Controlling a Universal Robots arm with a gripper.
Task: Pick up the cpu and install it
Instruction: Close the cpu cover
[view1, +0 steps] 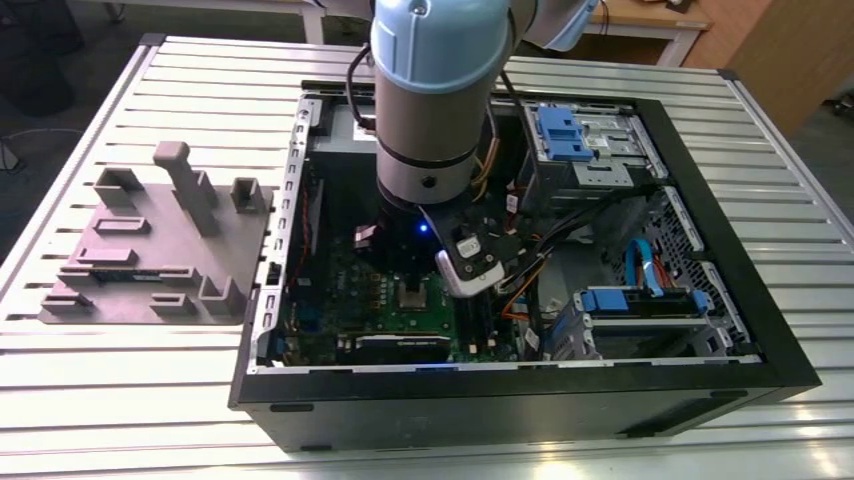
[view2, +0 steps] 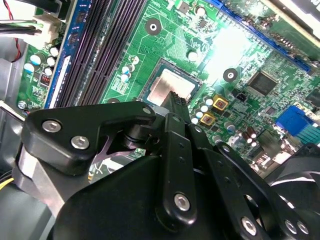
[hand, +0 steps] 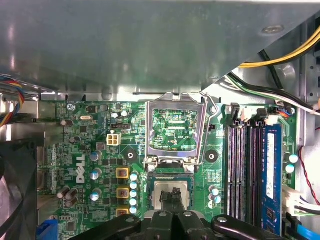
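Note:
The cpu (hand: 172, 187) is a silvery square chip lying flat in the motherboard socket, and it also shows as the cpu (view2: 167, 86) and the cpu (view1: 418, 293). The silver socket frame (hand: 175, 129) stands swung up just beyond it. My gripper (hand: 172, 195) hangs directly over the chip with its two black fingers pressed together. The fingertips (view2: 177, 99) rest at or just above the chip's top, near one edge. Nothing shows between the fingers. In the exterior view the arm (view1: 427, 120) reaches straight down into the open computer case (view1: 534, 385).
Black memory slots (hand: 242, 170) and a blue module (hand: 271, 170) run beside the socket. Yellow and black cables (hand: 280, 60) cross near the case wall. A fan (hand: 15, 185) sits at the other side. A grey fixture plate (view1: 154, 250) lies at the exterior view's left.

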